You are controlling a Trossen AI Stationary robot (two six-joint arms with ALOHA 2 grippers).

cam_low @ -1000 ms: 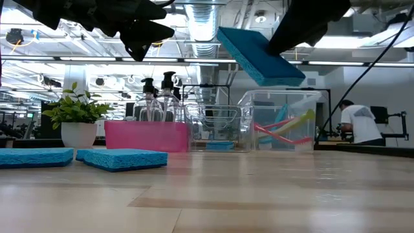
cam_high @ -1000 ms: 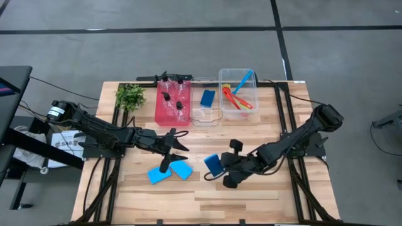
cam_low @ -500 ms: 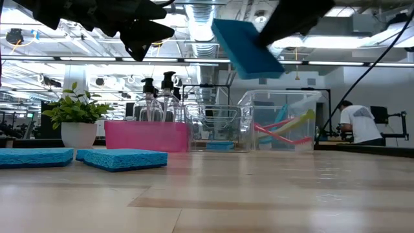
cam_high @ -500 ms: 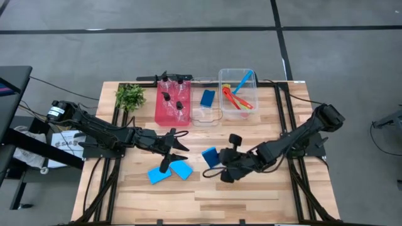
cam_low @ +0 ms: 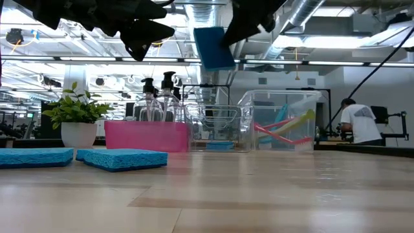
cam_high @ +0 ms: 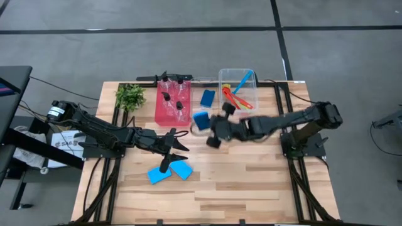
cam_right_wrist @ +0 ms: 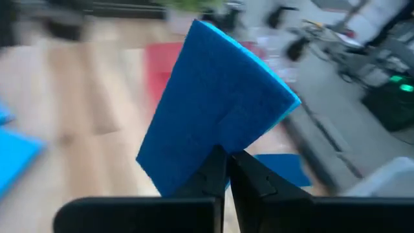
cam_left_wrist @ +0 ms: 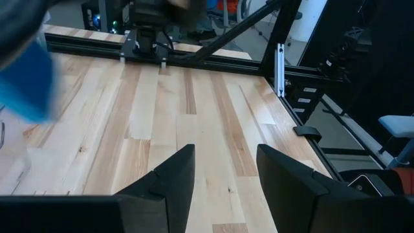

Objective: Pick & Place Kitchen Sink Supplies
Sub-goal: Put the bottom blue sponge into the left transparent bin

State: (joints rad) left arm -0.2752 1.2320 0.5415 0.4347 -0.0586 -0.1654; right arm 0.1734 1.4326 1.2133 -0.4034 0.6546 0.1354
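Right gripper [cam_high: 206, 123] clamps a flat dark-blue sponge [cam_high: 201, 119], fingers pinched on its edge, held in the air just in front of the clear middle bin [cam_high: 200, 116]; wrist view shows the slab tilted [cam_right_wrist: 217, 110]. Left gripper [cam_high: 178, 144] hangs over the wood table [cam_high: 251, 182] with fingers spread, nothing between them. Two light-blue sponges [cam_high: 169, 171] lie flat on the table, touching. Pump bottles [cam_high: 174, 99] stand in the pink bin [cam_high: 160, 113]. Thin utensils [cam_high: 237, 94] lie in the clear right bin [cam_high: 221, 78].
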